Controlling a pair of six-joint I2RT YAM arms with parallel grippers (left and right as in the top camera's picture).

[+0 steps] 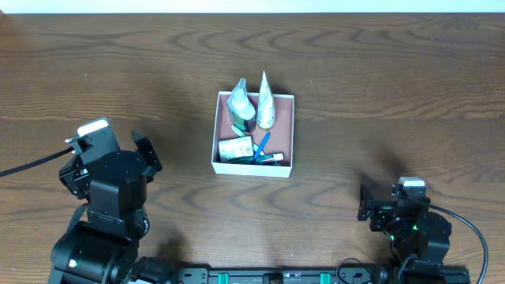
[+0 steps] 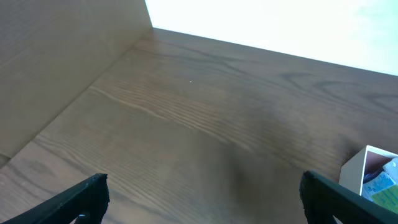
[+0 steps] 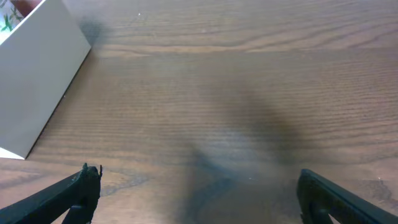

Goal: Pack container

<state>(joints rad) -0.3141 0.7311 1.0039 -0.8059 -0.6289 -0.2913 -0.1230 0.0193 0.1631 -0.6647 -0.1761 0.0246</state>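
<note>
A dark brown wood-grain surface [image 1: 379,95] stretches from edge to edge in the overhead view, its grain running in long wavy bands. A thin white strip [image 1: 252,6] borders it along the far side. Seen from the left wrist, a plain tan panel [image 2: 62,56] stands upright on the surface's left side and meets a bright white backdrop [image 2: 280,25] at the far corner. From the right wrist, a soft grey shadow [image 3: 236,158] lies across the boards.
</note>
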